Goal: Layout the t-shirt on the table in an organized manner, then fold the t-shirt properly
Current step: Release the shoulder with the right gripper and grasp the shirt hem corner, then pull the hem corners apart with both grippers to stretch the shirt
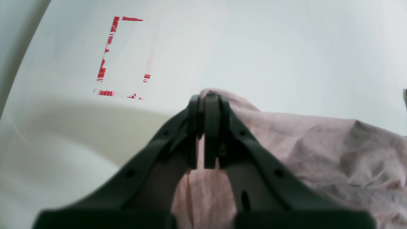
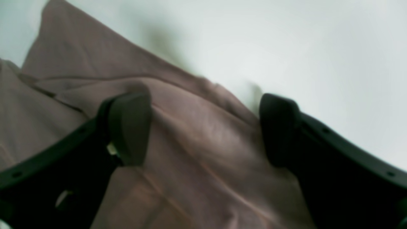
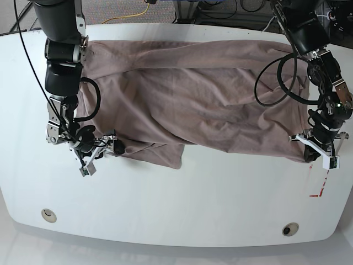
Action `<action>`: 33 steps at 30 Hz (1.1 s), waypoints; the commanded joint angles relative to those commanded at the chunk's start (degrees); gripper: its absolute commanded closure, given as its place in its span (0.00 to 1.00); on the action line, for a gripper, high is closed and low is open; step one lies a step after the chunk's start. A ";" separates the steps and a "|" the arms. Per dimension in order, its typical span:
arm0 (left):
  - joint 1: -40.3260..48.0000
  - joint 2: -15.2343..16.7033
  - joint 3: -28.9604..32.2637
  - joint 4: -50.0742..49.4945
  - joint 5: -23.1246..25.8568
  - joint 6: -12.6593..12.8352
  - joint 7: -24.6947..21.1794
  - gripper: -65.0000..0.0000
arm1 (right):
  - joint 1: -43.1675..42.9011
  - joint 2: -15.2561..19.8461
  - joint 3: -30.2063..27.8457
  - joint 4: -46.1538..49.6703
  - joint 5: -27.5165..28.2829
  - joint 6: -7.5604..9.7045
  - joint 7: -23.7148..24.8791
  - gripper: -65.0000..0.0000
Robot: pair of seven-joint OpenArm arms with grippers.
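Observation:
The mauve-brown t-shirt (image 3: 187, 94) lies spread and wrinkled across the far half of the white table (image 3: 182, 204), with one flap reaching toward the front (image 3: 162, 154). My left gripper (image 1: 208, 98) is shut on an edge of the t-shirt (image 1: 318, 143); in the base view the left gripper (image 3: 310, 156) sits at the cloth's right front corner. My right gripper (image 2: 203, 127) stands open, its fingers (image 2: 130, 127) spread low over the t-shirt (image 2: 197, 149). In the base view the right gripper (image 3: 113, 148) is at the cloth's left front corner.
Two grommet holes (image 3: 48, 214) (image 3: 287, 229) sit near the table's front edge. Red tape marks (image 3: 319, 193) lie at the right front, and the left wrist view shows the tape marks as a rectangle (image 1: 108, 57). Cables (image 3: 138, 14) run behind the table's back edge.

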 joint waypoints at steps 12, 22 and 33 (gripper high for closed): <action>0.00 0.00 0.00 -0.09 0.00 0.00 0.00 0.99 | -0.97 -0.09 -0.09 0.18 -0.09 0.00 0.00 0.82; 0.09 0.00 0.09 -0.18 0.00 0.00 0.00 0.99 | -0.53 0.18 -0.09 2.20 -0.18 0.00 -0.18 0.85; 0.09 0.00 1.32 -0.18 0.00 0.00 0.00 0.99 | -0.97 2.99 0.26 6.95 -0.18 0.00 -0.26 0.85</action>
